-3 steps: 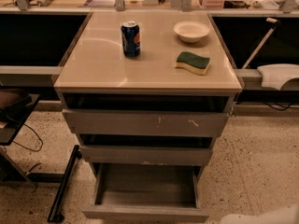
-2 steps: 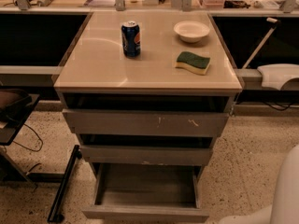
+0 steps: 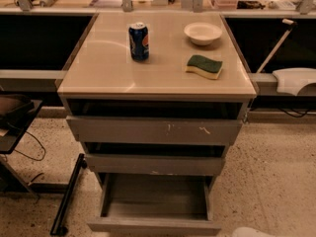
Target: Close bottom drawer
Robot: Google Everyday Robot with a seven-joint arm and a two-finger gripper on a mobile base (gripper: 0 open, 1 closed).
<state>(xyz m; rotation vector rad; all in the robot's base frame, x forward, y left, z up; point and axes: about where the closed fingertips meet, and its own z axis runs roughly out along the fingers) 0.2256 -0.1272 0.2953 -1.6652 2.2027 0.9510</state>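
Observation:
The bottom drawer [image 3: 154, 225] is the lowest and narrowest of three grey drawers in a beige-topped cabinet [image 3: 98, 78]. It is pulled far out, and its flat grey base [image 3: 155, 197] shows with nothing in it. Above it, the mid-width drawer front [image 3: 155, 164] and the widest front with white scratch marks [image 3: 155, 131] each stand slightly out, with dark gaps above them. My gripper is out of view. Only a white piece of my arm [image 3: 251, 232] shows at the bottom edge, right of the bottom drawer's front corner.
On the cabinet top stand a blue soda can [image 3: 138, 42], a white bowl [image 3: 203, 33] and a green-and-yellow sponge [image 3: 204, 66]. A black bar [image 3: 66, 196] lies on the floor at the left. A white object [image 3: 296, 79] rests on the ledge at the right.
The white arm part at the bottom right rose up the right edge, then dropped almost out of view. The drawers and the things on top have not moved.

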